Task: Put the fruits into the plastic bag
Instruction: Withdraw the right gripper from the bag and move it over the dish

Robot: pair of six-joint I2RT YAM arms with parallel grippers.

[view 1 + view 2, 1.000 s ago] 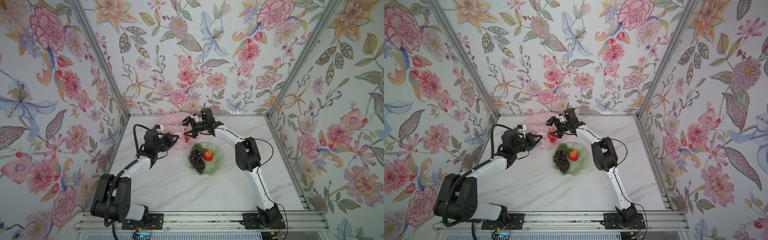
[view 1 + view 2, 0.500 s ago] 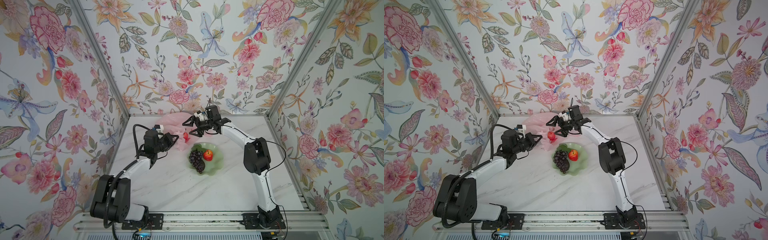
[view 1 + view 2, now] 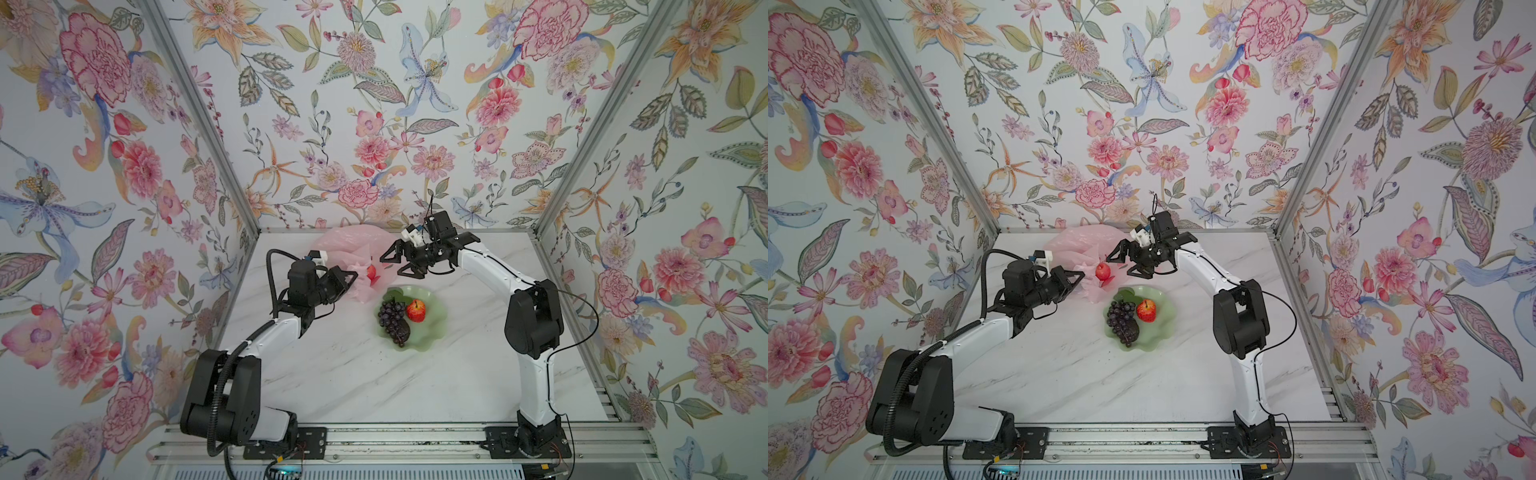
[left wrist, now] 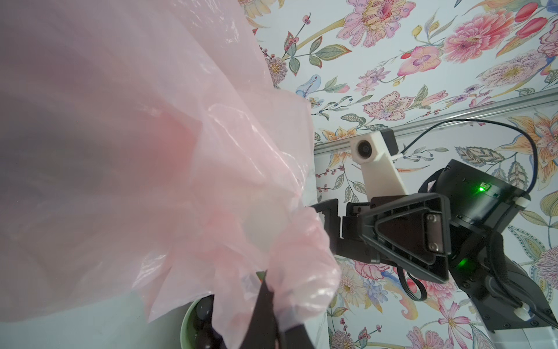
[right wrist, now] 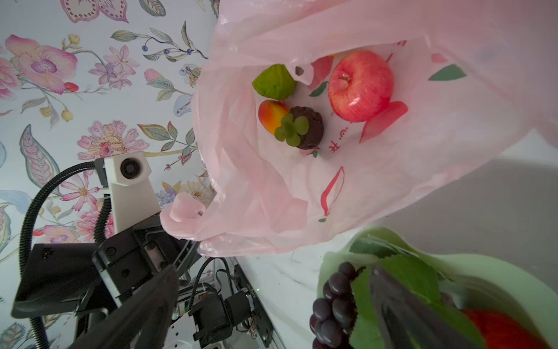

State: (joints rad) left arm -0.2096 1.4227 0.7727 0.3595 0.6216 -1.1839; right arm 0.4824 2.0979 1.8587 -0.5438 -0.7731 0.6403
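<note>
The pale pink plastic bag [image 3: 348, 248] [image 3: 1076, 247] lies at the back of the table with its mouth toward the dish. My left gripper [image 3: 353, 276] [image 3: 1081, 276] [image 4: 268, 305] is shut on the bag's bunched edge and holds the mouth up. Inside the bag sit a red apple [image 5: 360, 86] [image 3: 371, 272] [image 3: 1103, 271], a green fruit [image 5: 274, 82], a mango [image 5: 269, 116] and a dark brown round one [image 5: 312, 128]. My right gripper [image 3: 390, 266] [image 3: 1118, 267] [image 5: 268, 314] is open and empty, just right of the bag's mouth, above the dish's far edge.
A pale green scalloped dish [image 3: 434, 334] [image 3: 1165, 330] [image 5: 498, 272] stands in front of the bag. It holds a dark purple grape bunch [image 3: 392, 318] [image 3: 1121, 321] [image 5: 332, 302] and a second red apple [image 3: 415, 311] [image 3: 1146, 311]. Flowered walls close in three sides.
My right arm has drawn back to the right, away from the bag's mouth, with its jaws open throughout. The apple stays in the bag. The left gripper has kept its hold.
</note>
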